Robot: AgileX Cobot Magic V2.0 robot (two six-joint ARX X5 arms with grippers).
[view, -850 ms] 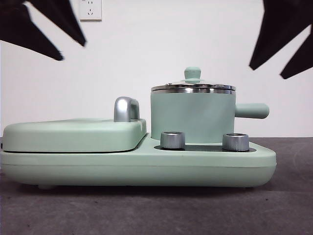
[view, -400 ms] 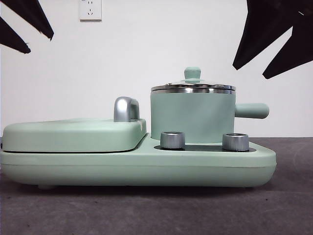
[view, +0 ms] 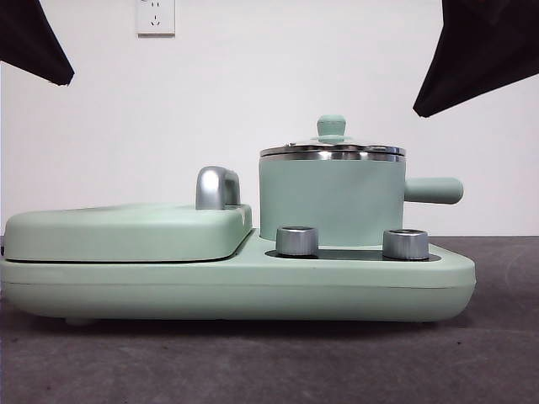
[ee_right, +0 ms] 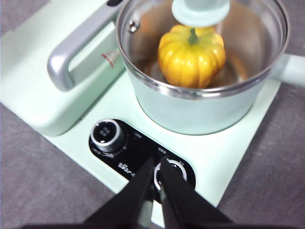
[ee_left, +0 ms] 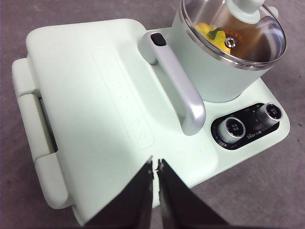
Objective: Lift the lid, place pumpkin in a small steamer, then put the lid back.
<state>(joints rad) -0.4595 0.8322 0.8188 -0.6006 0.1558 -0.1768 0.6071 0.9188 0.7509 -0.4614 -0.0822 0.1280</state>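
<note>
So from my end both arms are drifting a little to the left as their claws close: in the front view they've gone from spiky dark shapes a second ago to just black wedges in the top corners. The lid (view: 332,149) sits flat on the small steamer (view: 330,202), knob up, and through the glass in the right wrist view I can see the pumpkin (ee_right: 191,55) sitting inside the pot, stem up. So I'd call the task basically done; nothing looks left except parking the arms. Left claw (ee_left: 155,164) is pinched nearly shut and holding nothing, hovering over the flat griddle cover (ee_left: 95,95) near its chrome handle (ee_left: 174,78). Right claw (ee_right: 157,164) is also closed to a sliver and empty, up above the control knobs (ee_right: 108,135) in front of the steamer. Nothing on the desk (view: 253,362) looks bumped.
</note>
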